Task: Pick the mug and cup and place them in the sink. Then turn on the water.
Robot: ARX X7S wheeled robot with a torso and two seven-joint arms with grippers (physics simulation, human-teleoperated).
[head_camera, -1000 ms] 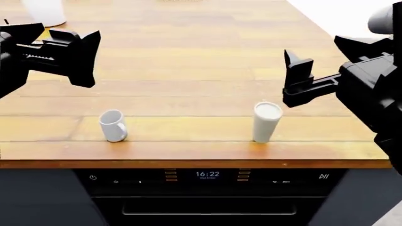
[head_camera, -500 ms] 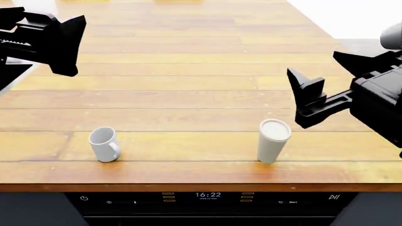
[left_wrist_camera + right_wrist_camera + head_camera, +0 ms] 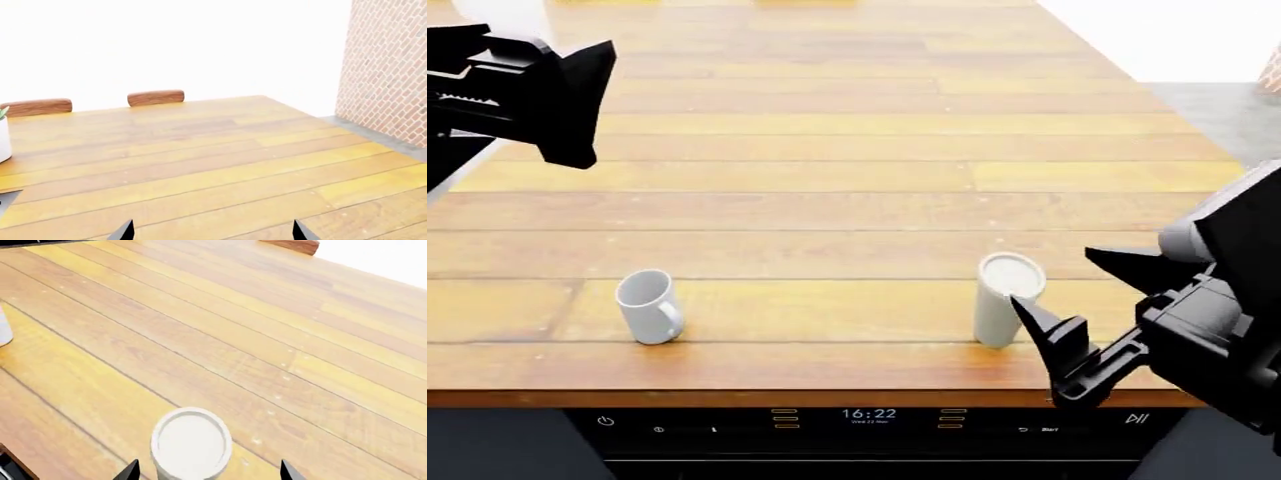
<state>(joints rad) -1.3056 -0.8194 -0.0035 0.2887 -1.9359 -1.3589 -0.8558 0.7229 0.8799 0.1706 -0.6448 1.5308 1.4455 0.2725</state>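
A simulated kitchen, seen from the robot's head camera: a white mug [image 3: 649, 306] and a tapered, handleless cup [image 3: 1005, 298] stand upright and well apart on the near planks of a wooden worktop [image 3: 827, 150], both close to its front edge. The mug sits toward the robot's left, its loop handle turned toward the cup; the cup sits toward the right, its open rim facing up.

The right gripper [image 3: 1094, 310] hangs low at the worktop's front corner, just beside the cup, its jaws apart and one dark fingertip [image 3: 1044, 325] close against the cup's side. Whether it touches cannot be told. The right wrist camera looks down on the cup's round mouth [image 3: 191, 441], which lies between the two black tips at the picture's lower edge.

The left gripper [image 3: 561, 95] is raised over the far left of the worktop, well away from the mug, its jaws likewise apart and empty. Its wrist camera looks across bare planks to two wooden chair backs [image 3: 155, 97] at the far edge, a brick wall [image 3: 387, 70] and the side of a white pot [image 3: 3, 140].

Below the front edge, an oven panel [image 3: 868, 415] displays 16:22.
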